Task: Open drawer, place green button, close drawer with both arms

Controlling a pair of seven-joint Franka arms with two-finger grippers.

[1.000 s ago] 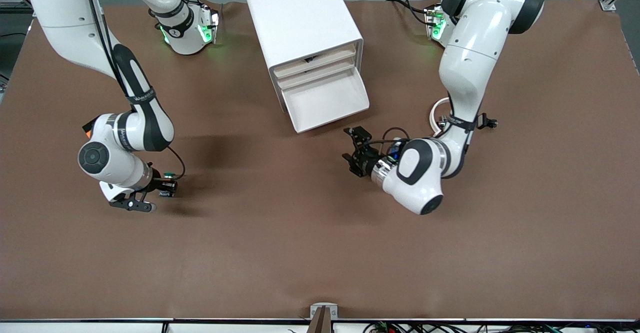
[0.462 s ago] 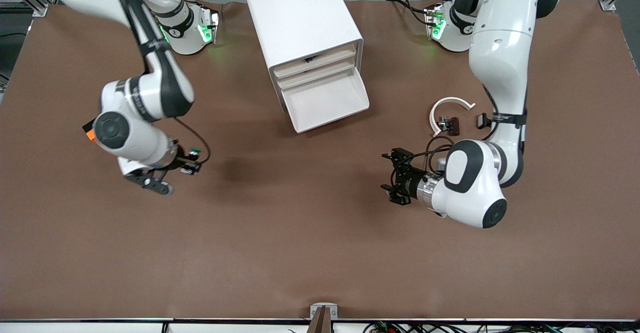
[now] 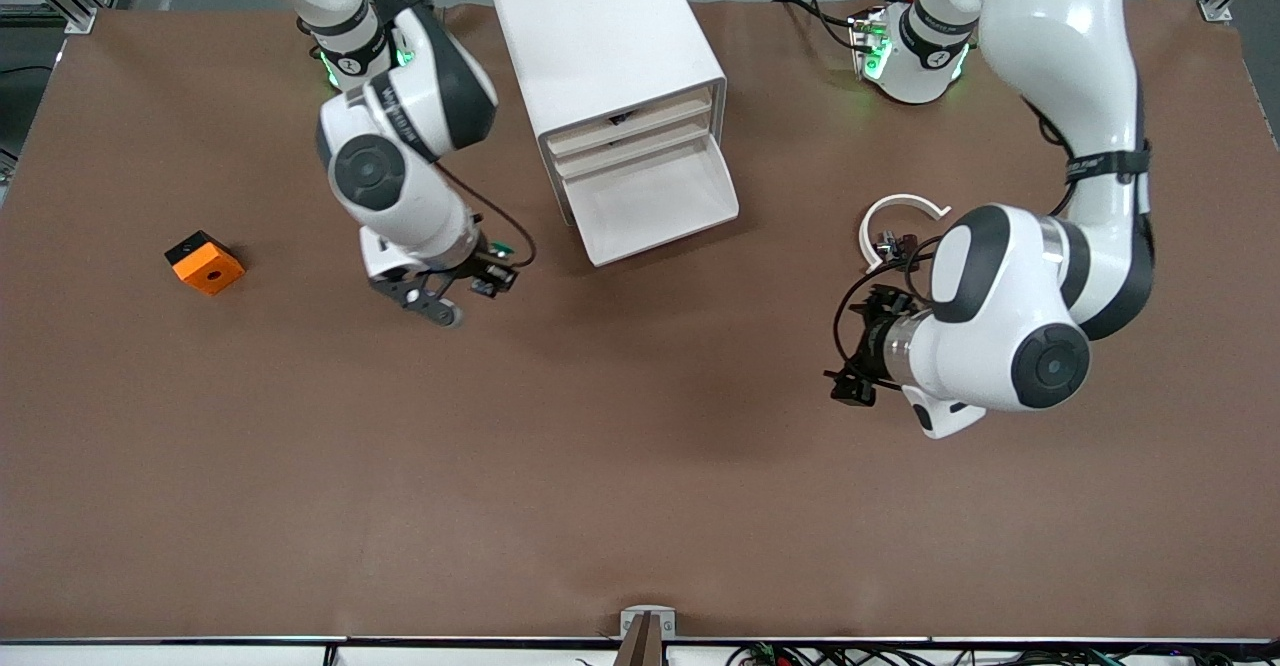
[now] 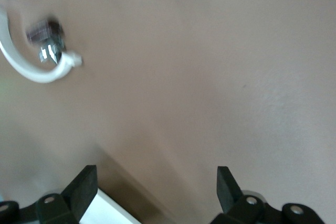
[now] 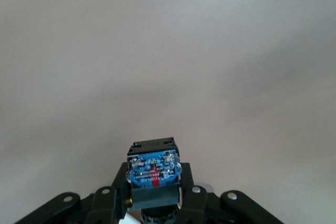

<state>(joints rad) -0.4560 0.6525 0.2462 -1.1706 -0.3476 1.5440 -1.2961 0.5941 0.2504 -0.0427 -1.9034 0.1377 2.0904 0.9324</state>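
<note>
A white cabinet [image 3: 605, 41] is seen at twelve o'clock on the brown table [image 3: 640, 506], with its drawer [image 3: 650, 201] pulled open toward the camera. The right gripper [image 3: 460, 291] is held over the table at about ten o'clock, beside the drawer, closed on the button [image 3: 497, 271]. An orange cube [image 3: 204, 262] is seen at nine o'clock. The left gripper [image 3: 858, 351] is held over the table at about three o'clock, its fingers spread, near a white arc [image 3: 895, 221] and small dark parts [image 3: 897, 243].
</note>
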